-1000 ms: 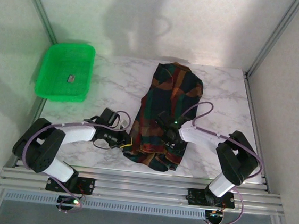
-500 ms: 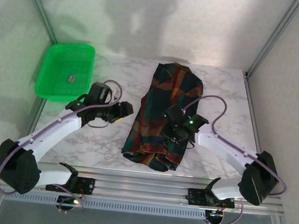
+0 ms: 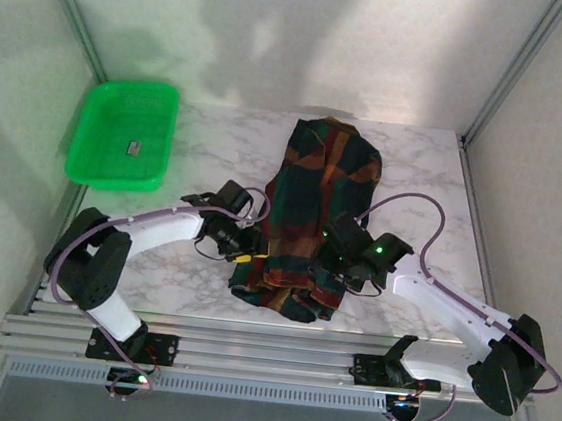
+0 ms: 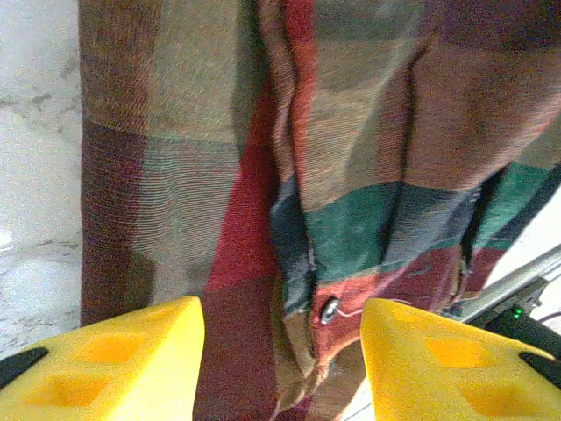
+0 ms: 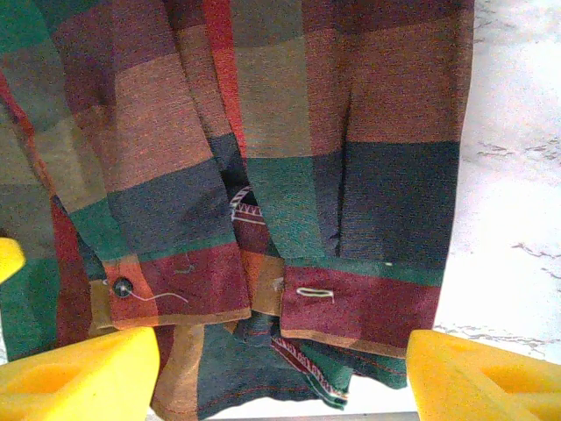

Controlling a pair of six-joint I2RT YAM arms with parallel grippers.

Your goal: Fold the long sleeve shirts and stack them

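Note:
One long sleeve shirt (image 3: 311, 209), plaid in dark green, red, orange and navy, lies lengthwise on the middle of the marble table, roughly folded into a narrow strip. My left gripper (image 3: 247, 254) is at the shirt's near left edge. In the left wrist view it (image 4: 280, 373) stands open, yellow fingers (image 4: 114, 360) apart over the plaid shirt (image 4: 351, 175) and a buttoned cuff. My right gripper (image 3: 340, 269) hovers over the shirt's near right part. It (image 5: 280, 381) is wide open above two sleeve cuffs (image 5: 359, 303) of the shirt (image 5: 263, 132).
A bright green plastic tray (image 3: 96, 156) sits at the far left with a small grey item (image 3: 134, 147) inside. Bare marble (image 3: 207, 152) lies between tray and shirt. White walls and metal posts enclose the table, and a rail (image 3: 266, 355) runs along the near edge.
The left gripper let go at the shirt's near left corner, swung away to the left, then came back to the shirt's left edge, now open. The right gripper opened wider and rose.

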